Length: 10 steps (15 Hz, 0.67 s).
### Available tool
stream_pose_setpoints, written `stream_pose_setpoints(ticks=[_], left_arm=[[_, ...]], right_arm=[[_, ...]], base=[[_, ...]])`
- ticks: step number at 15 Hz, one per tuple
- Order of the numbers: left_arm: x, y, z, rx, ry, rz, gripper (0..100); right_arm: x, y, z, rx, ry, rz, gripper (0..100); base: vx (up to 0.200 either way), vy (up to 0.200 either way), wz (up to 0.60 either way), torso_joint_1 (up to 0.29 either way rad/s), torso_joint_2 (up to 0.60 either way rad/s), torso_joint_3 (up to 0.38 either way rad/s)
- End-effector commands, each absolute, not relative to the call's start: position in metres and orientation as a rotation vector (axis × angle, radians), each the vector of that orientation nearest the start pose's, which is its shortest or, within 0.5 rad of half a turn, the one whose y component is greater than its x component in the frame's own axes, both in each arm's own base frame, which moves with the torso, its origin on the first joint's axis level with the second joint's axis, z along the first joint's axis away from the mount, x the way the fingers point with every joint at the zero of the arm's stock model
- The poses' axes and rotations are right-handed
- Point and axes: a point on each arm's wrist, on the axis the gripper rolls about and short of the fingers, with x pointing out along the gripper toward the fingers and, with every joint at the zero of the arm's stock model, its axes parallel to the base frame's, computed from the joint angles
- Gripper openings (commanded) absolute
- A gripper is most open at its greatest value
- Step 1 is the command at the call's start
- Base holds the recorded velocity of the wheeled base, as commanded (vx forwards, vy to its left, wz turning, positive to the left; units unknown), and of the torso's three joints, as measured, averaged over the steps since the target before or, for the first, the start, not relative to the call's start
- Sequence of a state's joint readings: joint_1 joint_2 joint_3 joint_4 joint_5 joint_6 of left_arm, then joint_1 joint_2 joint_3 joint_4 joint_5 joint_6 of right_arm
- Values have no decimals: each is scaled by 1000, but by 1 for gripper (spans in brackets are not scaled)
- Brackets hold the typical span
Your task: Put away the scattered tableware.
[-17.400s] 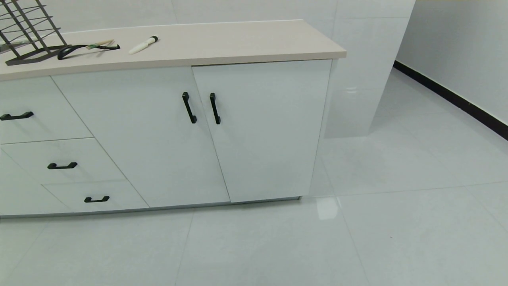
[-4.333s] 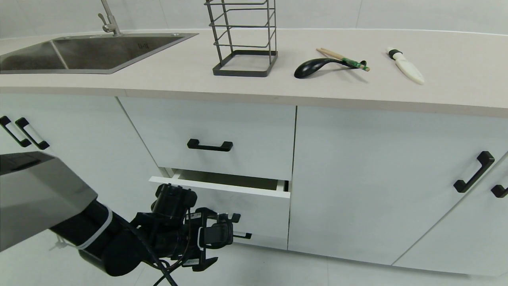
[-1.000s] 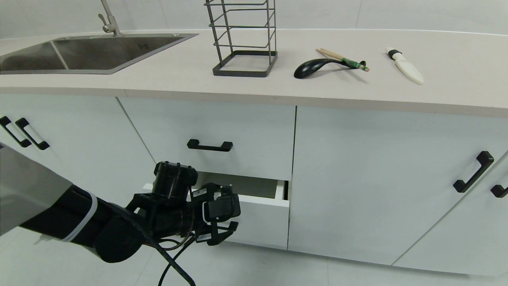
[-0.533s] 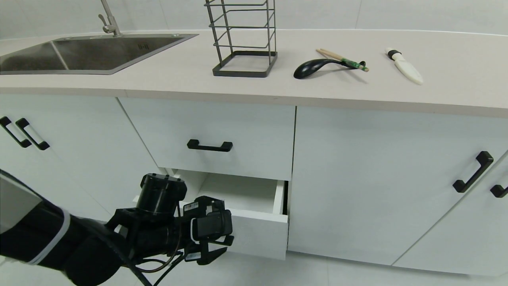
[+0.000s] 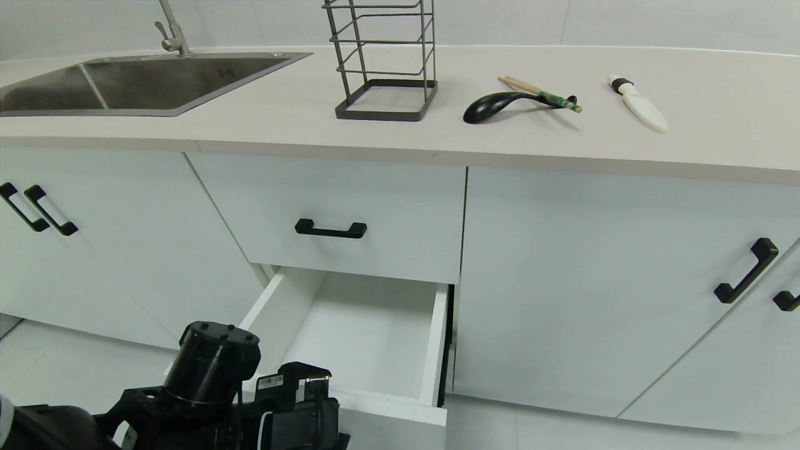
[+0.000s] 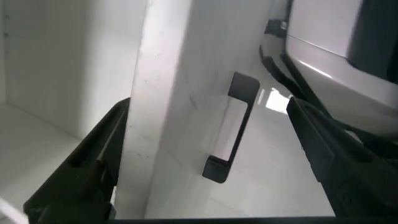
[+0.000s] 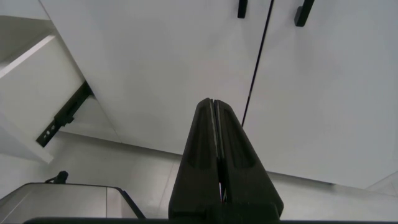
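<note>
As the drawer [image 5: 435,337] stands pulled well out of the cabinet, the opening step reads as done or nearly done.

Nearest: the left gripper [image 5: 294,409] sits low, astride the drawer's front panel. In the left wrist view its fingers [image 6: 81,180] are spread wide. The black drawer handle [image 6: 230,127] lies between them, and neither pad touches it. So it is released and holds nothing.

The right gripper [image 7: 213,102] has its fingers pressed together with nothing between them. It points at the cabinet doors [image 7: 155,68] beside the drawer.

Farther: on the countertop [image 5: 281,125], above the drawer and off to its right, the tableware is untouched. A black spoon [image 5: 494,105] has a pair of chopsticks [image 5: 539,92] resting across its handle. A white knife [image 5: 639,105] lies farther right of the drawer, apart from both. A wire rack [image 5: 384,62] stands roughly straight above the drawer.

Judgement: nothing is stowed yet. The next move calls for an arm to rise to the countertop. The spoon is the likeliest first pick, being closest to the drawer. The chopsticks leaning on it may roll when it lifts.
</note>
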<state>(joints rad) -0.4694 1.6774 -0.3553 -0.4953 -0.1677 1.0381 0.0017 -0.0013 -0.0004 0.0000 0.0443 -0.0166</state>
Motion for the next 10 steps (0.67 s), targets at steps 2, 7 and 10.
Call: stream_pose_setpoints(ticks=[2, 7, 10], left_arm=[[187, -101, 80, 1063, 399, -984, 100], [159, -87, 84, 1042, 370, -1011, 100], [150, -85, 107, 988, 253, -1034, 100]], right_arm=[[-23, 1, 76, -17, -2, 46, 0], [-23, 1, 75, -17, 0, 46, 0], [-23, 1, 75, -15, 0, 46, 0]], base=[[0, 0, 0, 0, 0, 0], [0, 0, 0, 0, 0, 0], [0, 0, 0, 0, 0, 0]])
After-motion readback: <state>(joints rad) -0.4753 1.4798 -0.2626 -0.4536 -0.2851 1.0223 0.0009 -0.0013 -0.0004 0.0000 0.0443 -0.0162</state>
